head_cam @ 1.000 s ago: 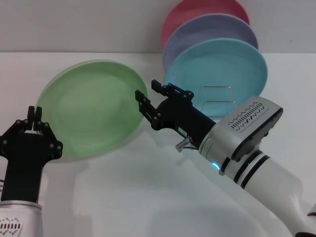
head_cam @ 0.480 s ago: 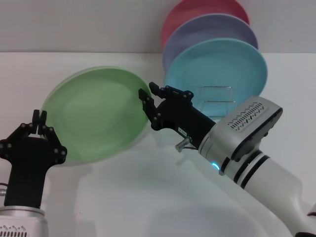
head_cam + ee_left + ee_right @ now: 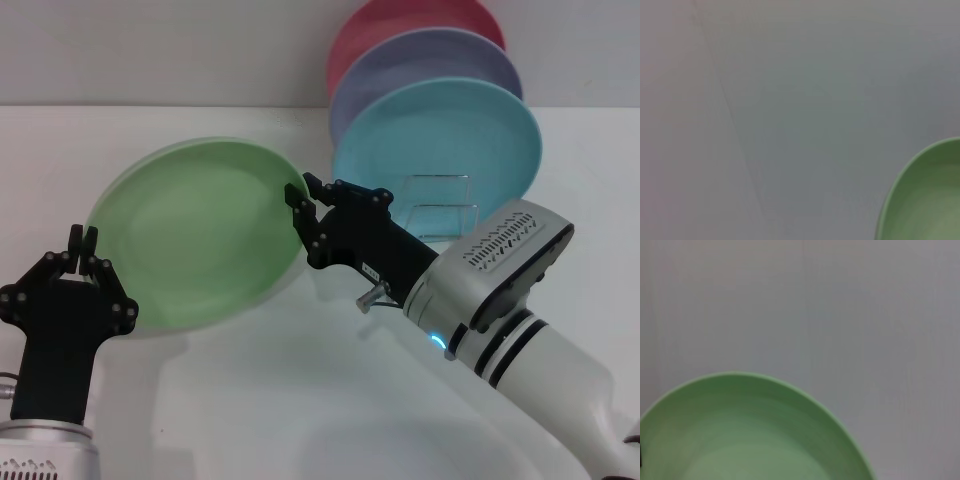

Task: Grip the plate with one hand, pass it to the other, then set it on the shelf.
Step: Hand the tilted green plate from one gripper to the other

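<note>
Green plate (image 3: 195, 235) is held tilted, concave face upward; its rim is pinched by the left gripper, while the right gripper is still closing on it.

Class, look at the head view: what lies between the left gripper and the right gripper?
The green plate lies between the left gripper and the right gripper, which is closing on its rim. The head view shows this.

Even, diffuse overhead light is filling the head view; no glare is showing on the white bench (image 3: 250, 420). The green plate (image 3: 195, 235) is casting a soft shadow toward the bench's near edge. Both wrist views are reading dim, grey and out of focus, the plate rim blurring in each (image 3: 920, 200) (image 3: 750, 435).
</note>
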Action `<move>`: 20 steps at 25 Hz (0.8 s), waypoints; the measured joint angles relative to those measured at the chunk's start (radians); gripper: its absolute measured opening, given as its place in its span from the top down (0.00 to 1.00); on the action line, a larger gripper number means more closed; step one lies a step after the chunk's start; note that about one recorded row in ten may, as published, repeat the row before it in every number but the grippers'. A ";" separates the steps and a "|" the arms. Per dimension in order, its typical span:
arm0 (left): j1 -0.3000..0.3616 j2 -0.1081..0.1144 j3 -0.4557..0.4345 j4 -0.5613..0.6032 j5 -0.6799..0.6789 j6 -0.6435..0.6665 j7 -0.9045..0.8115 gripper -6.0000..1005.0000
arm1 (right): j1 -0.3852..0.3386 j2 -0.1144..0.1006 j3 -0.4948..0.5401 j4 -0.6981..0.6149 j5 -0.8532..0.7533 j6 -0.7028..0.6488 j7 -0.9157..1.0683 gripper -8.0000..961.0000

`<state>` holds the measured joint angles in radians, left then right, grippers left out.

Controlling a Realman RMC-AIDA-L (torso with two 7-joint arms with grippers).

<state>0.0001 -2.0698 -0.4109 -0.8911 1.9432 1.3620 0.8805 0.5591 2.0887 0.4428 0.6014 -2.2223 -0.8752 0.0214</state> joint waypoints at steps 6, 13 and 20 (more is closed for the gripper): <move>-0.001 -0.001 0.000 0.001 -0.001 -0.001 0.000 0.96 | -0.004 0.001 -0.003 0.000 0.000 -0.001 0.000 0.83; 0.002 0.000 0.000 0.000 0.002 -0.002 0.000 0.96 | -0.006 0.001 0.004 0.000 0.000 0.000 0.000 0.87; 0.001 0.000 0.000 0.002 0.002 -0.003 0.000 0.96 | -0.005 0.001 0.005 0.000 0.001 0.002 0.000 0.89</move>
<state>0.0008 -2.0695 -0.4111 -0.8895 1.9452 1.3591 0.8805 0.5537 2.0893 0.4478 0.6013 -2.2211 -0.8735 0.0215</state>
